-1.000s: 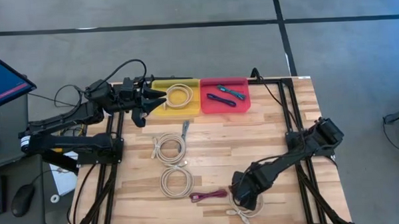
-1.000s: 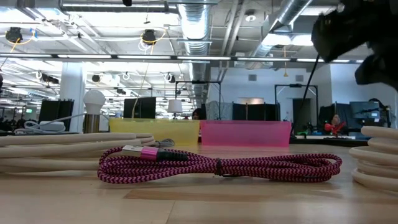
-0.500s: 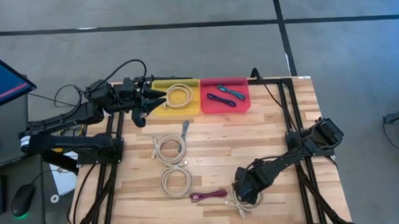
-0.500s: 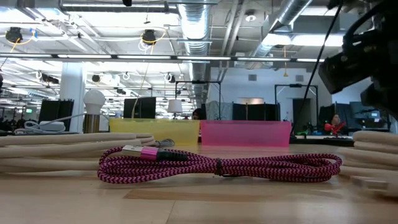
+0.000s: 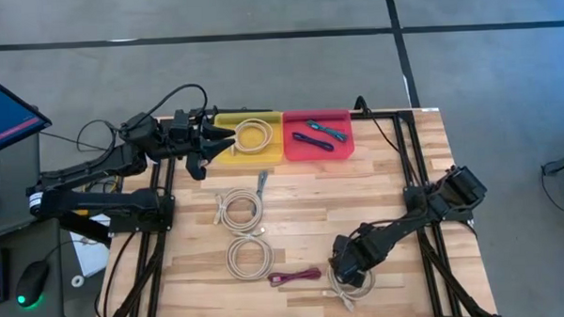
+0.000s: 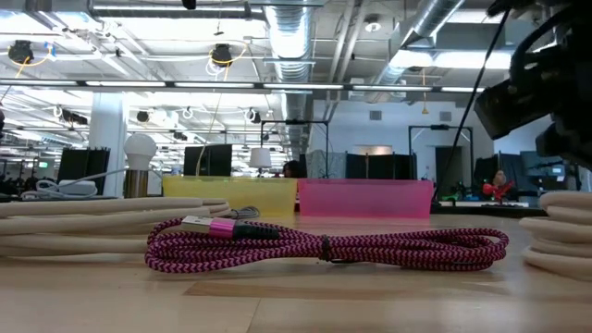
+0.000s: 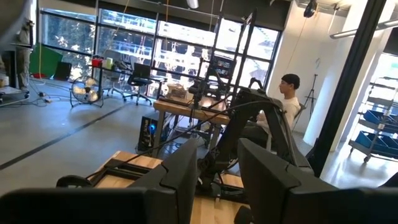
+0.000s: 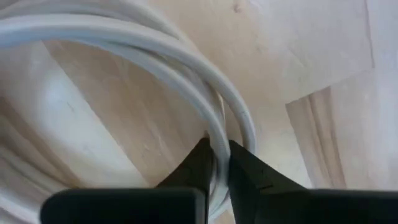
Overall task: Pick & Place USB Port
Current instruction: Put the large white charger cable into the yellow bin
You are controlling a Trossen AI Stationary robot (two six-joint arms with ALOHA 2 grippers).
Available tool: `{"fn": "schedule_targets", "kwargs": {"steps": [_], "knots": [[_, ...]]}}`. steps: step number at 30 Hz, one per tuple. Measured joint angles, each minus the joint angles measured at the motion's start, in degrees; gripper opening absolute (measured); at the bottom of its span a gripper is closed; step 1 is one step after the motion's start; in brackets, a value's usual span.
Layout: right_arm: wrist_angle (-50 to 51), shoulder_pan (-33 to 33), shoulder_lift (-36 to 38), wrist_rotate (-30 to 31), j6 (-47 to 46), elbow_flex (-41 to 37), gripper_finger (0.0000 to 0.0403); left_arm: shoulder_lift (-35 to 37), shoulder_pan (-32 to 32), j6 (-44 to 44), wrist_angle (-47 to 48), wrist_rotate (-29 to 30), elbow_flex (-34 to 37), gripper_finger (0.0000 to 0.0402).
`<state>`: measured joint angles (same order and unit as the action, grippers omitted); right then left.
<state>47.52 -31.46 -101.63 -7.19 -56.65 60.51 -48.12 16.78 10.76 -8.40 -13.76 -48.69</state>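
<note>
A coiled white cable (image 5: 341, 288) lies on the wooden table near its front edge, right of centre. My right gripper (image 5: 348, 271) stands over it, pointing down, shut on one of its strands (image 8: 217, 146). The same coil shows at the right of the low view (image 6: 558, 242). A coiled magenta cable with a USB plug (image 5: 296, 277) lies flat just left of it (image 6: 324, 248). My left gripper (image 5: 227, 136) hangs open and level at the table's far left, next to the yellow tray (image 5: 227, 153), holding nothing (image 7: 214, 180). My right gripper pinches a strand at the outer turn of the white coil (image 8: 219, 138) between its two fingertips (image 8: 200, 163). The fingers come from above, pointing down, and lie across the strand. The coil rests on the table around them.
Two more white coils (image 5: 239, 209) (image 5: 248, 257) lie left of centre, with a small grey piece (image 5: 262, 181) behind them. The yellow tray holds a white coil (image 5: 253, 135). The pink tray (image 5: 343, 149) holds a purple cable and a blue cable. A person sits beyond the table (image 7: 287, 102).
My right gripper has come down onto the white coil near the front edge and shut on a strand of it. The coil has been nudged a little on the table. The magenta cable has stayed where it was.
</note>
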Motion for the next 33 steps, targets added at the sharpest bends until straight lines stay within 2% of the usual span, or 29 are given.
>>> {"fn": "schedule_targets", "kwargs": {"steps": [6, 17, 26, 33], "knots": [[-0.36, 0.33, 5.70, 1.00, -0.26, 0.52, 0.0005, 0.00, 0.00, 0.00, 0.03, 0.00, 0.02, 0.0117], [2.15, 7.18, 19.92, 12.61, -1.15, 0.55, 0.0002, 0.00, 0.00, 0.00, 0.09, 0.00, 0.02, 0.0117], [2.76, 16.37, 27.06, 18.59, 6.59, 0.59, 0.0002, 0.00, 0.00, 0.01, 0.11, 0.00, 0.02, 0.0117], [-1.32, 25.29, 28.31, 20.44, 16.48, 0.62, 0.0001, -0.04, 0.00, 0.20, 0.11, 0.01, 0.02, 0.0117]]}}
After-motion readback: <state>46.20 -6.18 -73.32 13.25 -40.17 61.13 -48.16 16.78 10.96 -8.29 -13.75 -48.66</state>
